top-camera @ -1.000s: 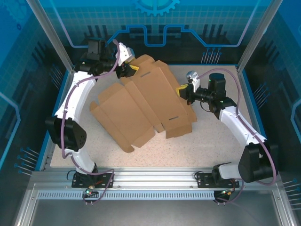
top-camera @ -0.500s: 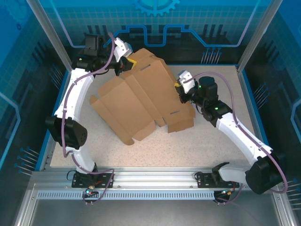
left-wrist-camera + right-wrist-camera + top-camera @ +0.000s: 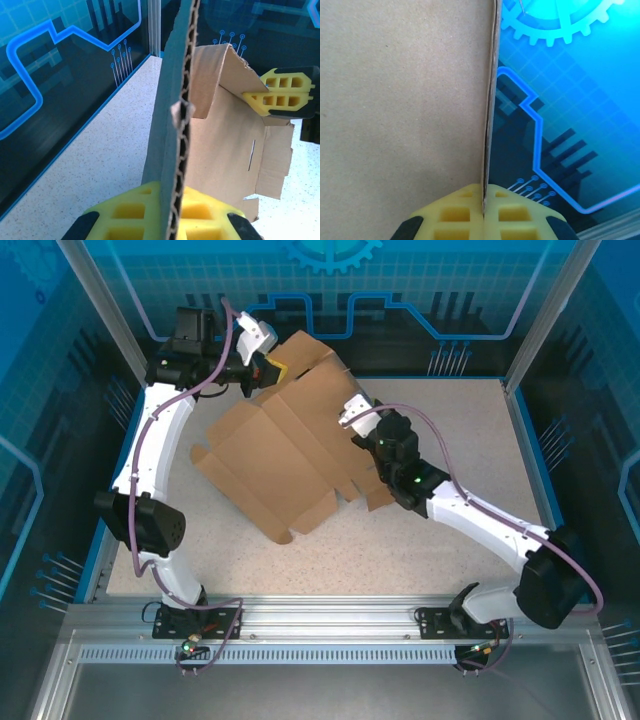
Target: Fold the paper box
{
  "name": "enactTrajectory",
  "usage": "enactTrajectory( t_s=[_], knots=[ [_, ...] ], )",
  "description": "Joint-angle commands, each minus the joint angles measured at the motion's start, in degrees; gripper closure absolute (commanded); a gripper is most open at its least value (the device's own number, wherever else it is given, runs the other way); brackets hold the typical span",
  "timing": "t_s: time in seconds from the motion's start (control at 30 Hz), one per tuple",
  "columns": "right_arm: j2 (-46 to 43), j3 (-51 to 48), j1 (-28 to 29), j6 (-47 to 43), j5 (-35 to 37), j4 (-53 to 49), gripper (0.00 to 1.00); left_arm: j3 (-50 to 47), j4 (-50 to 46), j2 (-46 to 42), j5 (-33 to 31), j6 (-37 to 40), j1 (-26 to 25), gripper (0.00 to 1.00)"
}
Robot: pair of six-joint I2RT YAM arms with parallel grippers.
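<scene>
1. We had the left claw (image 3: 268,371) clamped shut on the box (image 3: 290,455). In its wrist view the corrugated edge stood upright between the yellow fingers (image 3: 131,212).
2. The right claw (image 3: 352,413) was also pinched shut on the box. A thin cardboard edge rose straight out from between its pads (image 3: 454,216).
3. The box was a mostly flat brown sheet that spanned the gap between the two claws. It stretched away below them, and its lower flaps rested on the table (image 3: 460,450).
4. We judged that the grips on two edges were there to lift and tilt the sheet. A panel could then bend along its crease, with one claw steadying while the other turned.
5. The left arm reached far forward with its elbow bent outward and its wrist turned in toward the cardboard.
6. The right arm lay stretched low and diagonally, with its wrist over the right edge of the sheet.
</scene>
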Motion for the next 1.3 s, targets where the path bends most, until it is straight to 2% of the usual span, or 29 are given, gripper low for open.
enactTrajectory(
  t_s=[0.0,0.23,0.37,0.47,0.57,0.67,0.77,0.93,1.07,1.23,1.27],
  knots=[
    [2.7,-1.1,2.1,-6.8,6.4,5.7,1.00,2.3,0.7,-2.5,5.1,-2.0,-0.6,1.00],
    [7.5,-2.2,3.5,-14.0,11.3,13.7,1.00,2.5,0.8,-2.2,4.6,-2.6,-0.5,1.00],
    [6.8,-2.1,3.0,-9.9,9.4,10.3,1.00,2.5,0.7,-2.1,3.4,-2.5,-0.5,1.00],
    [2.4,-1.2,0.2,1.0,0.0,-1.8,0.99,2.6,0.5,-2.0,1.9,-2.0,-0.4,1.00],
    [-1.7,0.5,-4.7,10.8,-15.1,-15.5,0.98,2.5,0.4,-1.9,0.3,-1.7,-0.3,1.00],
    [-4.2,1.9,-9.9,17.1,-29.0,-23.4,0.98,2.5,0.6,-1.5,-0.5,-1.7,-0.1,1.00],
    [-4.7,3.7,-15.3,22.3,-40.9,-29.2,0.98,2.5,0.9,-0.9,-0.6,-2.1,-0.1,1.00],
    [-3.9,5.6,-23.0,29.1,-57.4,-32.0,0.98,2.5,1.4,-0.5,-0.5,-2.6,-0.1,1.00],
    [-2.8,6.6,-25.9,32.1,-63.7,-31.8,0.98,2.5,1.4,-0.5,-0.8,-2.5,-0.1,1.00],
    [-1.8,7.1,-26.5,32.9,-63.6,-31.8,0.98,2.5,1.5,-0.8,-1.1,-2.5,-0.1,1.00],
    [-1.7,7.1,-26.6,32.9,-63.4,-31.8,0.98,2.5,1.6,-0.8,-1.2,-2.5,-0.1,0.94]
  ],
)
